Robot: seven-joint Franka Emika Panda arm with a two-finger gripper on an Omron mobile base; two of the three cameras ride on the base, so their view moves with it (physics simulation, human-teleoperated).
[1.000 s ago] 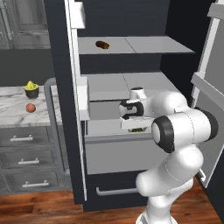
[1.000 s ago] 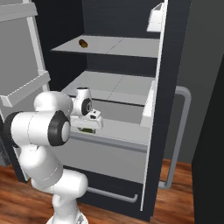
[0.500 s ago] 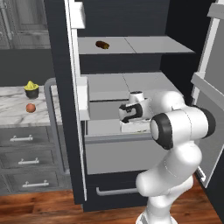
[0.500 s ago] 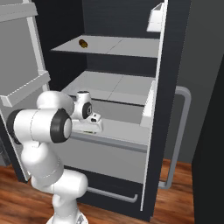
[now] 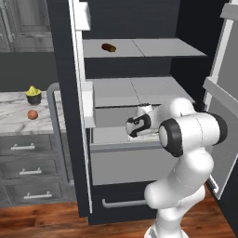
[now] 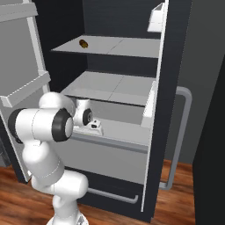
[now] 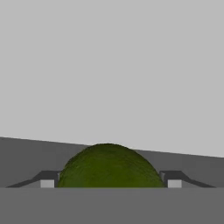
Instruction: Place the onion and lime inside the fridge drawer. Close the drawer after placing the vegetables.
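Observation:
In the hand view the dark green lime point(image 7: 107, 165) sits between my two fingertips point(image 7: 48, 180), and my gripper point(image 7: 108, 180) is shut on it just above the drawer's pale grey floor. The light grey fridge drawer point(image 5: 125, 161) stands pulled out below the lower shelf. My hand point(image 5: 135, 127) reaches down into it from above, and its fingers are hidden behind the drawer's wall. From the other side the hand point(image 6: 90, 124) sits at the left end of the drawer point(image 6: 110, 160). The reddish-orange onion point(image 5: 32, 115) lies on the marble counter, left of the fridge.
A yellow-green pointed thing in a dark cup point(image 5: 32, 95) stands behind the onion. A small brown oblong item point(image 5: 109, 47) lies on the upper fridge shelf. Both fridge doors hang open at the sides. Grey cabinet drawers point(image 5: 28, 172) sit under the counter.
My hand has sunk lower into the drawer with the lime still held. The lime, seen under the hand before, is now hidden behind the drawer's wall in the base views.

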